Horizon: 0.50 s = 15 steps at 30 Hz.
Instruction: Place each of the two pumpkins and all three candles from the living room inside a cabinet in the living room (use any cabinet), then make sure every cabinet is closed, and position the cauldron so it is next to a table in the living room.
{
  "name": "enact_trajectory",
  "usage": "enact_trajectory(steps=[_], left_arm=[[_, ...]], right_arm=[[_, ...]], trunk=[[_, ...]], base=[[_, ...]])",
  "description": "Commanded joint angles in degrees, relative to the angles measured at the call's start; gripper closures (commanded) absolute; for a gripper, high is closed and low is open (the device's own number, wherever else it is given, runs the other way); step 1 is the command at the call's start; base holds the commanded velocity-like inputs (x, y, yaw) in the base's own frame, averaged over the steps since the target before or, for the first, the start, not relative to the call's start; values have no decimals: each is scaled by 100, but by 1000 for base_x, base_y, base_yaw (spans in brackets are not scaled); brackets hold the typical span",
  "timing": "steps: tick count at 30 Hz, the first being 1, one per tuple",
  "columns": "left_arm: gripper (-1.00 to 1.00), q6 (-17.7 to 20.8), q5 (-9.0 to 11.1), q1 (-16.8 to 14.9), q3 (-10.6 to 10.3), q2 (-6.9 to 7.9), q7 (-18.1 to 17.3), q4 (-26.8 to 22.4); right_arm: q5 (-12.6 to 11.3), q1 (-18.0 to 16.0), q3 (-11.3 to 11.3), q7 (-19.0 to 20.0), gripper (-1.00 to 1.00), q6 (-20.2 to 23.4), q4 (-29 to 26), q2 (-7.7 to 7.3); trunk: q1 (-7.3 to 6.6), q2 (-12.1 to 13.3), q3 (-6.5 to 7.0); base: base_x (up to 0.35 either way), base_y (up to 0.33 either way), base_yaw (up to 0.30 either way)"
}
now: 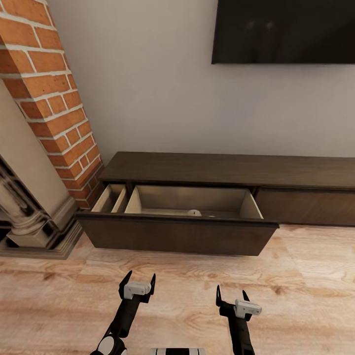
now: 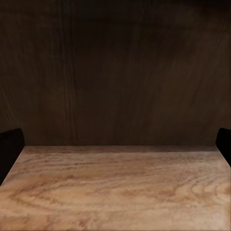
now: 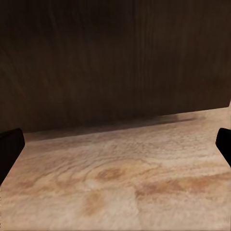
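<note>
Both grippers are seen low in the head view, held above the pale wood floor [image 1: 59,291]: the left gripper [image 1: 137,281] and the right gripper [image 1: 231,297], each with its two dark fingers spread apart and nothing held between them. Just beyond them the cabinet [image 1: 207,170] is found, a long, low, dark brown unit set against the grey wall [image 1: 148,74]. Its wide drawer [image 1: 177,235] is pulled out toward the robot, and a pale wood interior is shown. A small pale rounded object [image 1: 194,212] is glimpsed at the drawer's bottom; what it is cannot be told. A brick column [image 1: 54,98] is placed at the left, and a dark screen [image 1: 283,29] is mounted above.
</note>
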Motion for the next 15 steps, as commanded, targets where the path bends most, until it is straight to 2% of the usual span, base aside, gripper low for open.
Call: enact_trajectory(steps=[1,7,15], left_arm=[[-100,-20,20,-6,-35,13,58,-2],[-100,-20,14,-3,-39,30,56,-5],[-100,-20,14,-7,-42,33,54,-3]], right_arm=[[-24,-4,71,-44,-100,-13,1,-1],[-26,-4,233,-50,-100,-16,-7,-6],[-43,-4,257,-52,-100,3,3,-5]], trunk=[[-1,-2,-4],[-1,-2,-4],[-1,-2,-4]], base=[[13,0,0],[6,0,0],[0,0,0]])
